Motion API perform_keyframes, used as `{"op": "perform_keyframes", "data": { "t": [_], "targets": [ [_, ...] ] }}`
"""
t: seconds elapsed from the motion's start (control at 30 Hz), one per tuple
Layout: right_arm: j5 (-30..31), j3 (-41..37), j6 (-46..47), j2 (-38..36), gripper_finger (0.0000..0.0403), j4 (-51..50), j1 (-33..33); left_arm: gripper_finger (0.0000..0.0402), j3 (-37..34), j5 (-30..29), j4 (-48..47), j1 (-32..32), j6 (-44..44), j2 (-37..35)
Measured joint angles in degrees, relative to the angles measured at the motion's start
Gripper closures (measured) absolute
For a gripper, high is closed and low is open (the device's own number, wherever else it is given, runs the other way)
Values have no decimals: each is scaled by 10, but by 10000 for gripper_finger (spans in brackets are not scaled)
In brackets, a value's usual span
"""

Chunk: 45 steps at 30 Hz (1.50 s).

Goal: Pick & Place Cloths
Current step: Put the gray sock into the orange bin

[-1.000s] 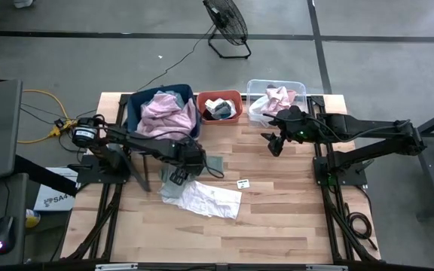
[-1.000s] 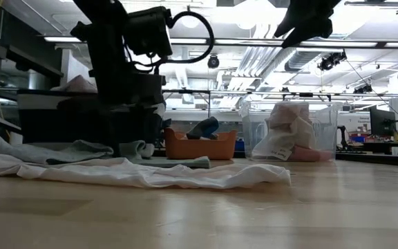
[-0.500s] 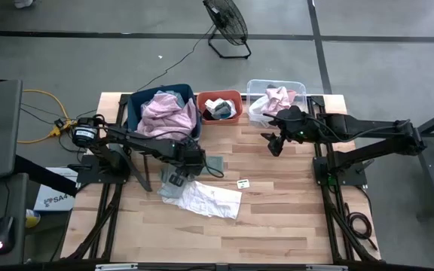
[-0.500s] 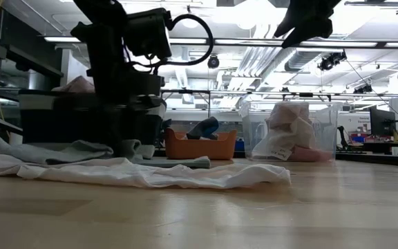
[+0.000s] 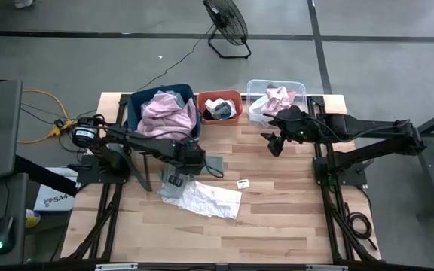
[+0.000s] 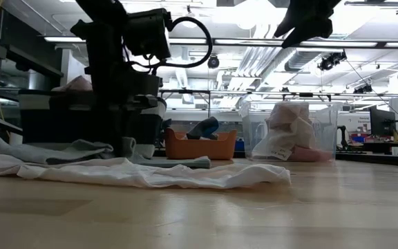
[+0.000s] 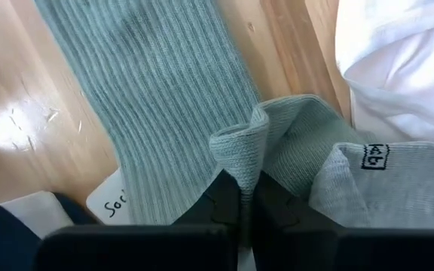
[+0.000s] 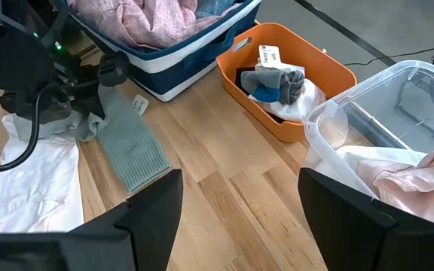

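Left wrist view: ribbed grey-green cloth [image 7: 172,98], pinched fold.

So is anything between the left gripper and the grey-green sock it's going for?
Nothing visible. The left gripper is already shut on a pinched fold of the grey-green sock, which lies on the table beside the white cloth. The right gripper hangs open, away from it.

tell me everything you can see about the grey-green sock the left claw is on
The grey-green sock is ribbed knit fabric, soft and limp. Most of it lies flat on the wooden table in front of the dark blue bin, its long part stretched out. One fold is bunched up and pinched between the shut fingers of the left claw. Beside it lies the sock's paler grey foot with a small printed mark, and the white cloth lies against it.
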Motion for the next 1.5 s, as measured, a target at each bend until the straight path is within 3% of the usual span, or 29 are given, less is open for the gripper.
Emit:
{"op": "perform_keyframes", "data": {
  "t": [0.57,0.9,1.4,1.5],
  "targets": [
    [0,0,0,0,147,0,0,400,131,-33,-122,-5,-59,0],
    [-2,0,0,0,147,0,0,401,200,-34,-164,-53,-71,0],
    [-2,0,-2,0,147,0,0,401,261,-267,-173,-90,-86,0],
    [-2,0,-2,0,147,0,0,400,282,-286,-174,-90,-102,0]
  ]
}}
